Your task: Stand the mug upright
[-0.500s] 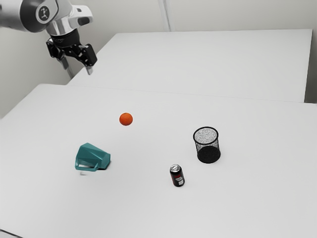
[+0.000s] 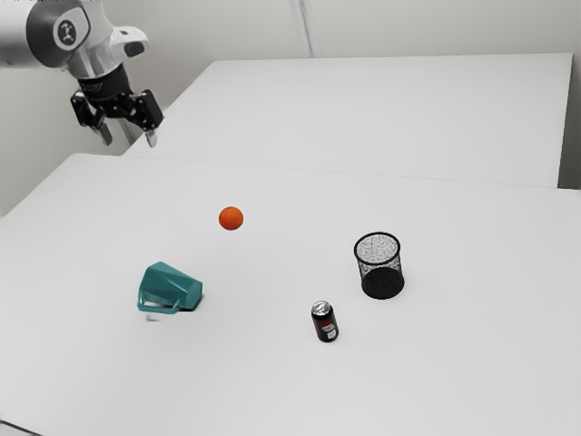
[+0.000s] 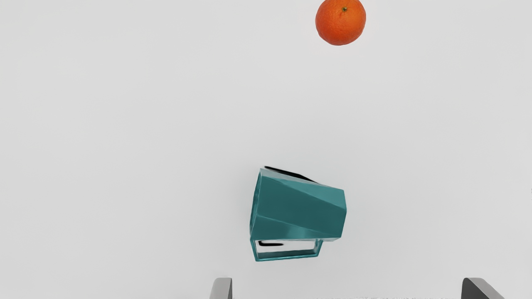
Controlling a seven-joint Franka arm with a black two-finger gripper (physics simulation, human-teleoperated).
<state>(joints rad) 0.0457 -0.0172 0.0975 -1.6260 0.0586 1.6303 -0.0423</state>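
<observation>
Remotely, I am hovering the empty, wide-open tool (image 2: 129,141) in the exterior view's upper left, apparently at the approach; the mug (image 2: 171,286) is lying sideways on the counter (image 2: 454,363), lower left, calling for lowering and gripping.

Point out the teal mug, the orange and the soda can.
Teal mug (image 3: 299,209), wrist view, on its side wall.
Orange (image 2: 231,218), exterior view, on its peel.
Soda can (image 2: 326,326), exterior view, on its dark side.
</observation>
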